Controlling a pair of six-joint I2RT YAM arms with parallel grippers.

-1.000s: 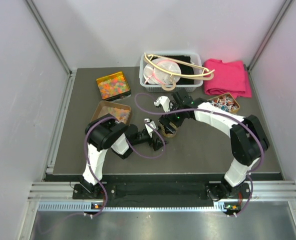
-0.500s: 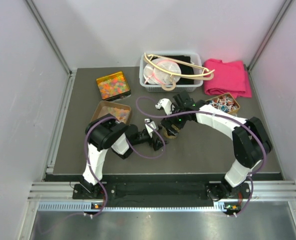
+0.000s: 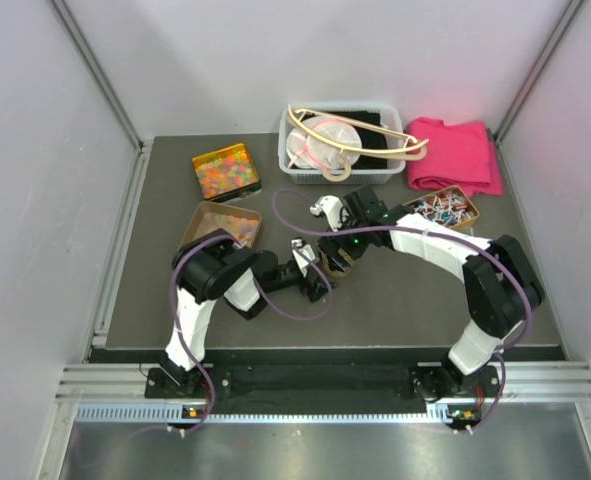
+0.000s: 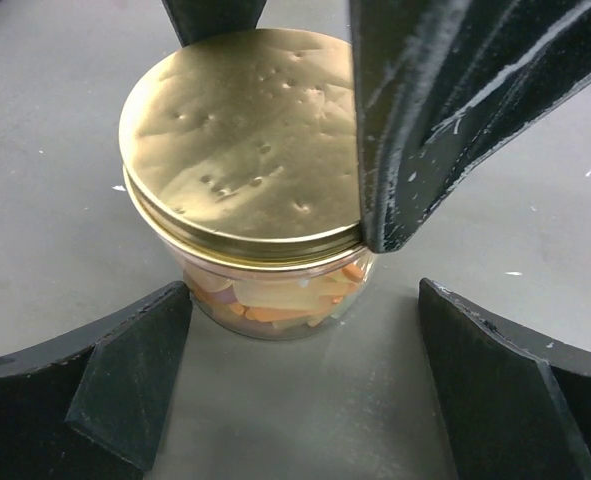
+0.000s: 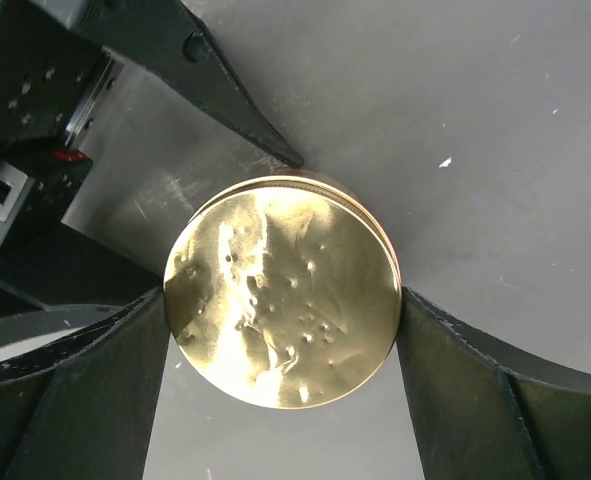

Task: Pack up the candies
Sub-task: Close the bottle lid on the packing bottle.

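Note:
A clear jar [image 4: 265,290] with a gold lid [image 4: 240,130] stands mid-table and holds orange, yellow and pale candies [image 4: 275,303]. From above, my right gripper [image 5: 280,320] is shut on the lid [image 5: 285,290], one finger pressing each side of its rim. The left gripper [image 4: 300,335] lies low on the table just short of the jar, open, with nothing between its fingers. In the top view the jar [image 3: 337,263] is mostly hidden under the right gripper [image 3: 341,250], with the left gripper [image 3: 313,277] beside it. More loose candies fill two open tins [image 3: 225,172] [image 3: 227,224].
A tin of twist-wrapped sweets [image 3: 445,207] sits at the right. A white basket [image 3: 375,108] with hangers and a pink cloth [image 3: 455,155] lie at the back. Purple cables loop around both arms near the jar.
The right wrist has barely moved. The left arm has barely moved.

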